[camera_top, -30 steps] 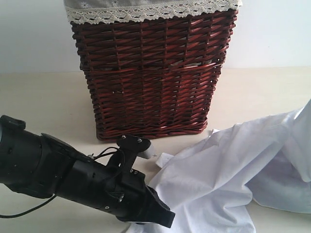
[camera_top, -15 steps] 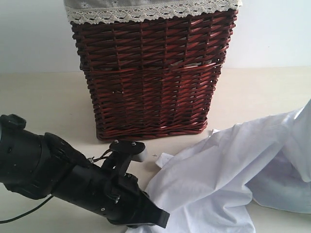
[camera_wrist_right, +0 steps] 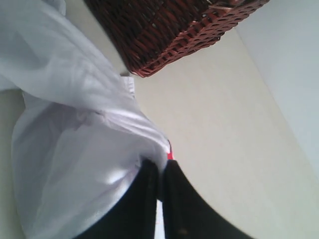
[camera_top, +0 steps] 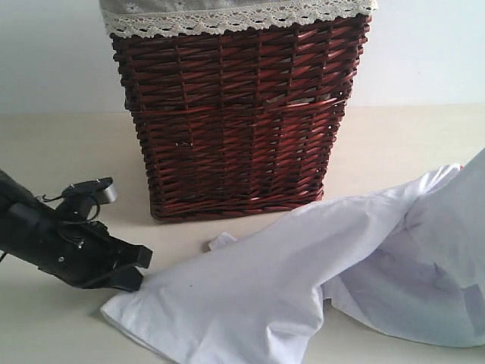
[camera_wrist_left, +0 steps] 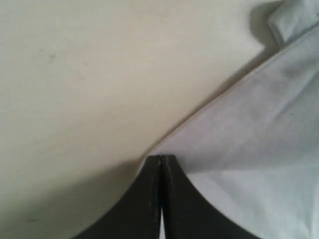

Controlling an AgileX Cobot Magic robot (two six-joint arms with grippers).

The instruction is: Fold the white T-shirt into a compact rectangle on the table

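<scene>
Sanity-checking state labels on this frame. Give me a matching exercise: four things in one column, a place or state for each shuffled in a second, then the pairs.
Things:
1. wicker basket
2. left gripper
3. right gripper
4. lace-trimmed liner

Places or states:
A. shut on the white T-shirt, right beside a red patch
B. draped over a rim
C. standing upright on the table
D. shut on a shirt edge, low over the tabletop

Pairs: 1-C, 2-D, 3-A, 4-B
</scene>
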